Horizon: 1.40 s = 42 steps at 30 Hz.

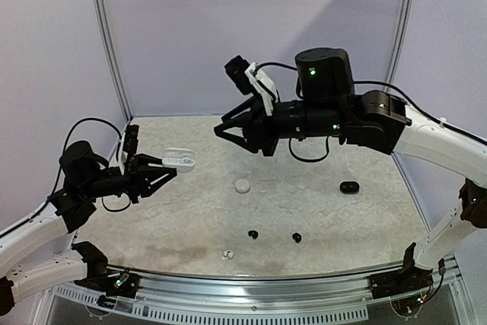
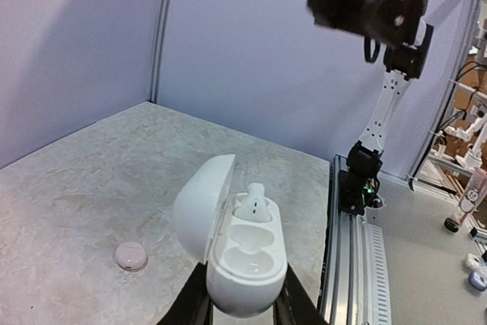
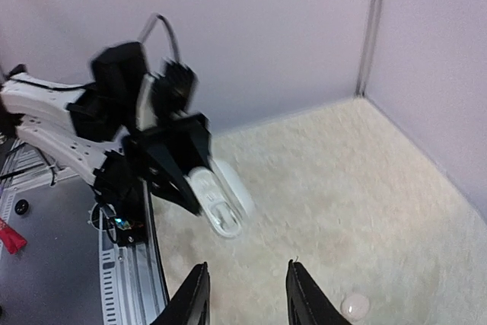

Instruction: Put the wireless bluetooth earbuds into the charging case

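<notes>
Marbled beige table (image 1: 342, 218) sits between lilac walls. Nearest the front edge lies a white bud (image 1: 226, 253), with the left black bud (image 1: 253, 234) and right black bud (image 1: 297, 237) just beyond. Farther in rest a shut white case (image 1: 243, 186) and a black case (image 1: 349, 186), well apart. The left gripper (image 1: 169, 169) is clenched on an open case (image 2: 243, 264) held off the table, a seated bud (image 2: 253, 203) upright inside. The right gripper (image 3: 245, 287) hangs high beyond, jaws released.
</notes>
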Each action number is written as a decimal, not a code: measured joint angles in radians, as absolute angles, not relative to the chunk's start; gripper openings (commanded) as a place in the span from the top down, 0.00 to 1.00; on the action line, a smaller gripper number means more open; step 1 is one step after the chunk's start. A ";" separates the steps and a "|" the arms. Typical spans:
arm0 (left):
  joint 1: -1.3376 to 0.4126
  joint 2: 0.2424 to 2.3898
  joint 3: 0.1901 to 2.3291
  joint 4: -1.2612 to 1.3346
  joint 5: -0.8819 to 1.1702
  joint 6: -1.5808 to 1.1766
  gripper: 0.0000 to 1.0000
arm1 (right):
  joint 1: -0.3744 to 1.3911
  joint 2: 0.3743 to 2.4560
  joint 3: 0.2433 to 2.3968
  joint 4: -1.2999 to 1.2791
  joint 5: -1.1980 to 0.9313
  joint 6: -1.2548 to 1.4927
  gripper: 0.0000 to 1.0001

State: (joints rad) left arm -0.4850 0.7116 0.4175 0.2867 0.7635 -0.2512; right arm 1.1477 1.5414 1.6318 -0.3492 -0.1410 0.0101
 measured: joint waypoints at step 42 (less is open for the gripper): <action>-0.385 0.526 0.393 0.065 0.717 -0.204 1.00 | 1.178 2.177 1.628 -0.722 -0.333 0.265 0.79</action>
State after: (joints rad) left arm -0.3851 0.5259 0.3927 0.0647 0.7174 -0.2035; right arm 1.1782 2.1773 1.6276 -0.7223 -0.3328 0.2653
